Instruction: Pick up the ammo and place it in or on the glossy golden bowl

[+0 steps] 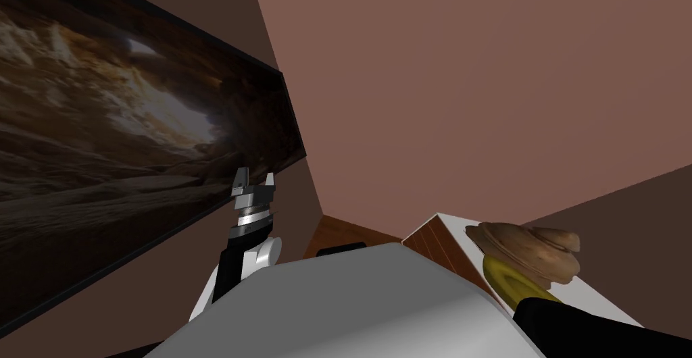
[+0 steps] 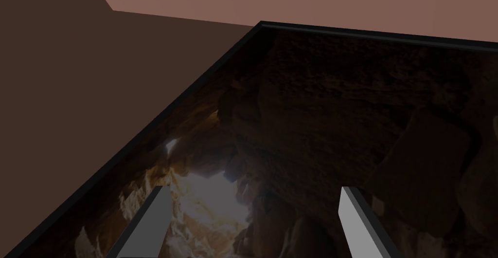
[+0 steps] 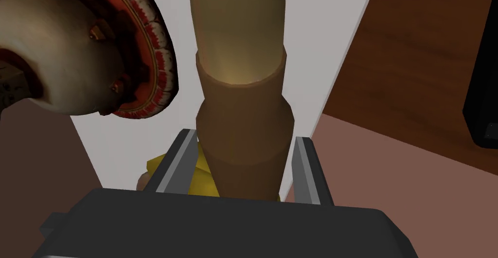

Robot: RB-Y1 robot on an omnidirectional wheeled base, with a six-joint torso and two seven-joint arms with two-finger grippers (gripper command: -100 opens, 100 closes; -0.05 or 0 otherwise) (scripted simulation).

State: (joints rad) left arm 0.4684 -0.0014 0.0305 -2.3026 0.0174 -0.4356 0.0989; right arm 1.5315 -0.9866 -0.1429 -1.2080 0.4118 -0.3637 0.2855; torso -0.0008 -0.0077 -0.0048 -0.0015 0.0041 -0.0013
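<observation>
Two fingers of the left gripper (image 1: 256, 175) stand wide apart, raised at the left by a framed cave picture (image 1: 101, 138). At the right, a yellow bowl (image 1: 508, 281) sits on a white top (image 1: 608, 307), just beside a round brown ornament (image 1: 534, 246). The left wrist view shows the same wide gap. In the right wrist view, the right gripper (image 3: 244, 136) clamps the brown ammo (image 3: 240, 75) close above the bowl.

My left end effector (image 1: 254, 186) stands raised, fingers apart, before a big dark-framed cave picture (image 1: 121, 138) on the wall. To my right, on the white worktop (image 1: 595, 298), a tan domed ornament (image 1: 534, 246) overlaps a yellow bowl (image 1: 508, 281).
</observation>
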